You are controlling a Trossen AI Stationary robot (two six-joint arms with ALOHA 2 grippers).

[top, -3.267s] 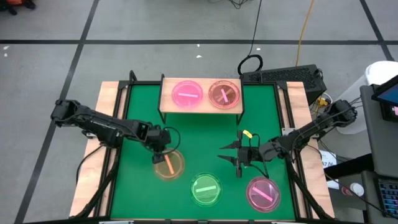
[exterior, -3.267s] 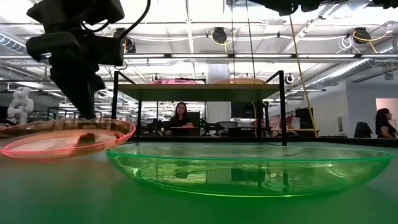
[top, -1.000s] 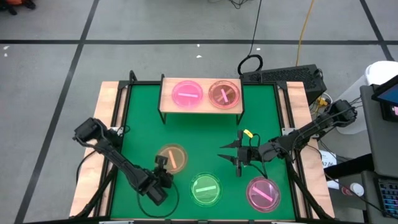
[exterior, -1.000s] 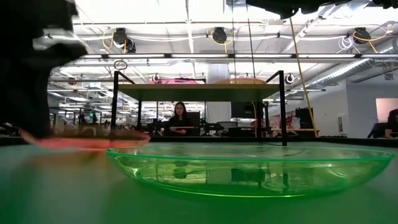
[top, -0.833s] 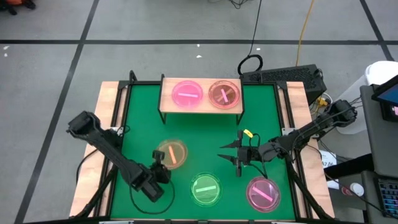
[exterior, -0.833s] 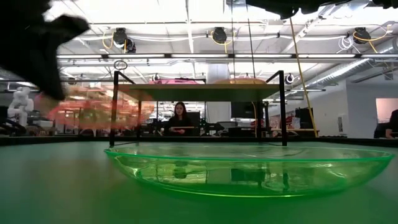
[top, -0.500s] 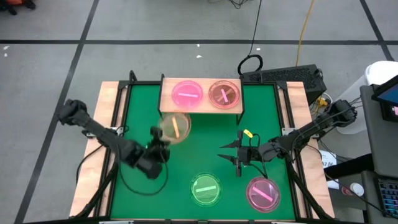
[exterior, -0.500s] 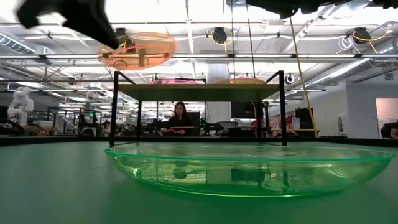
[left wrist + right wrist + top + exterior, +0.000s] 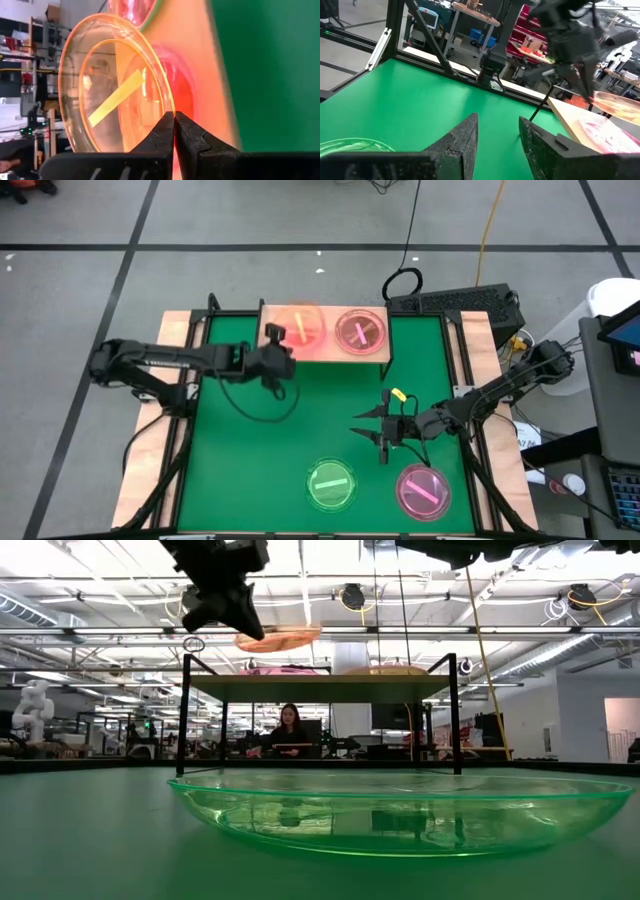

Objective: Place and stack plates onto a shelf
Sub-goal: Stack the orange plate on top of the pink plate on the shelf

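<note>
From above I count 6 plates: 1 yellow-orange plate (image 9: 297, 326) held up over the shelf's left end, 1 pink plate (image 9: 318, 343) beneath it on the board, 1 pink and 1 orange plate (image 9: 359, 332) stacked beside that, 1 green plate (image 9: 331, 484) and 1 pink plate (image 9: 422, 490) down on the desk (image 9: 300, 430). There is 1 shelf (image 9: 379, 352). There are 2 arms, so 2 claws: the left claw (image 9: 277, 338) and the right claw (image 9: 372, 430).

We are seeing a black keyboard (image 9: 455, 302) lying just beyond the green mat (image 9: 300, 415) — and a person (image 9: 289, 730) is sitting at a desk in the room behind.
</note>
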